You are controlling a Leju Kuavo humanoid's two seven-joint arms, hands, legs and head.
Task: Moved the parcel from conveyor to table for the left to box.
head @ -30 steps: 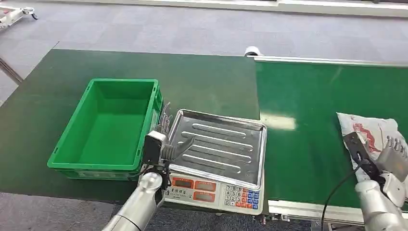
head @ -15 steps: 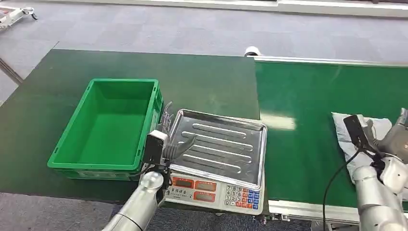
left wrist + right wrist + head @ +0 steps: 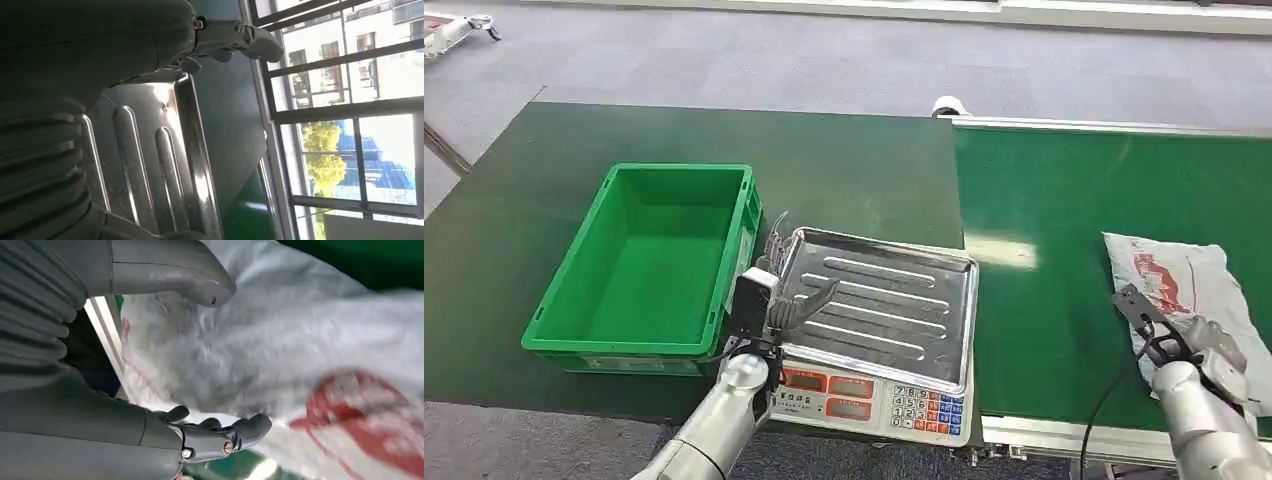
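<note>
One white parcel (image 3: 1179, 285) with red print is lying crumpled on the right belt, the right hand (image 3: 1199, 345) closing around its near edge, the left hand (image 3: 789, 300) hovering open-fingered.

One white parcel (image 3: 1184, 285) with red print lies on the green conveyor belt (image 3: 1064, 200), to the right of the weighing scale (image 3: 874, 340). One scale, carrying one steel tray (image 3: 884, 300) (ribbed, with four raised bars). One green plastic crate (image 3: 649, 265) just left of the scale. One dark green table (image 3: 844, 170) under both. Two robot hands: the left hand (image 3: 794, 300) at the scale's left edge, the right hand (image 3: 1199, 340) at the parcel.
</note>
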